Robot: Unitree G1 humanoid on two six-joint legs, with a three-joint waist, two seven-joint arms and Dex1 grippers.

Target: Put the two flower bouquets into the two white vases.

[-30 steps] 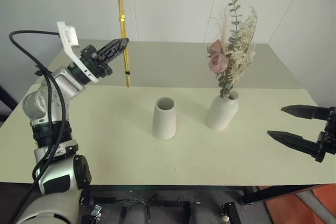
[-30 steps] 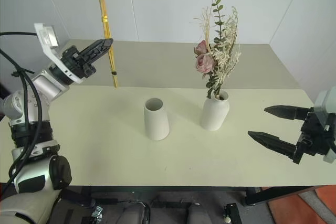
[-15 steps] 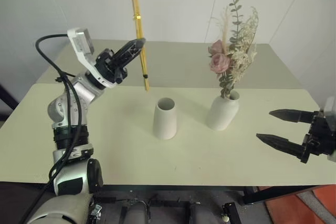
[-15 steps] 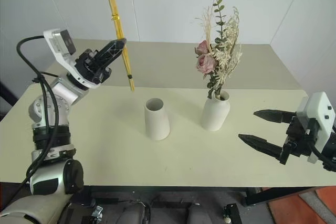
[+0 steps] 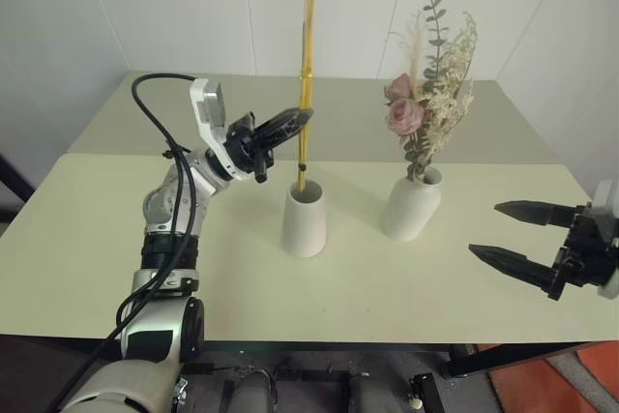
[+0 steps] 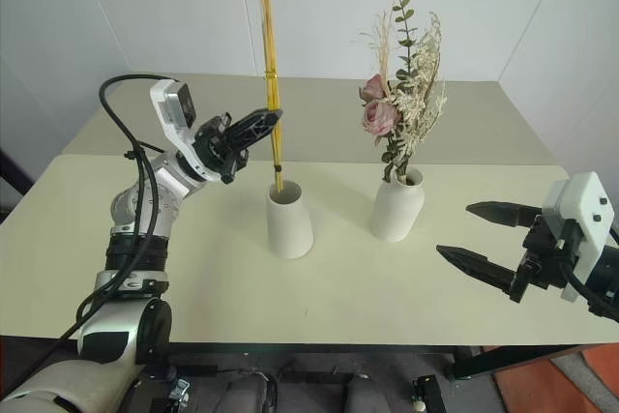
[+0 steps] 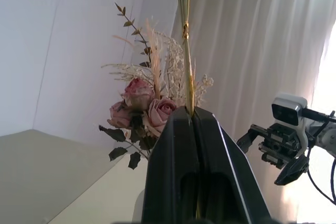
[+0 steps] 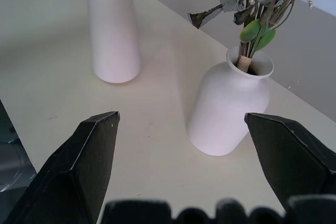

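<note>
the left gripper [image 5: 302,119] is clenched on the yellow stem of the slim bouquet [image 5: 307,65], which stands nearly upright with its lower tip right at the mouth of the cone vase [image 5: 304,221]; whether the tip is already inside the rim cannot be told. the rose bouquet [image 6: 401,84] already sits in the egg-shaped vase [image 6: 395,205], just to the right of the cone vase. the right gripper [image 6: 484,241] hangs splayed and empty, well to the right of the cone vase.

the risk, as i judge it: the stem is long and top-heavy, so letting go before it is seated deep could let it lean and tip the light cone vase, or the tip could catch the rim and push the vase aside.

a second ago the stem hung well to the left of the cone vase; now it is over the vase's mouth and more upright.
</note>
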